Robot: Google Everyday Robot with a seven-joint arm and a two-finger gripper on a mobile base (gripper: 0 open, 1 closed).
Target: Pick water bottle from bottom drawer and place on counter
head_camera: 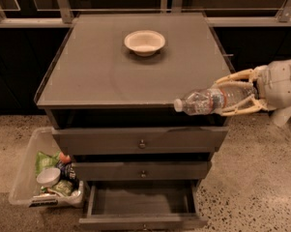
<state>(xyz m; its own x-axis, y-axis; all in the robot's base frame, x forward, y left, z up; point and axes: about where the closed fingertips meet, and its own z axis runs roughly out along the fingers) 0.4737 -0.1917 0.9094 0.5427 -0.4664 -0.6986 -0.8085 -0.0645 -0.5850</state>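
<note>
Water bottle (213, 100): held off the ground at the front right corner of the desk (96, 71), about level with its top edge, at roughly 4 o'clock from the desk's middle.
Bottle axis: lies nearly level, long axis running left to right; white cap points to 9 o'clock, tipped slightly down, with the base toward the jaws' side.
Jaws (239, 93): closed around the bottle's lower body, one finger above and one below, gripping it from the right.
Step in hand: carrying phase, as I judge it; the bottle is out of the bottom drawer (142, 209), which stands pulled open and looks bare inside.
Next move: likely needs the bottle brought inward over the desk top, turned so it can rest steadily, then let go.
Bowl (144, 42): sits toward the back of the desk at 12 o'clock, well apart from the bottle.
Bin (24, 178): on the floor at 8 o'clock, holding snack packets.
</note>
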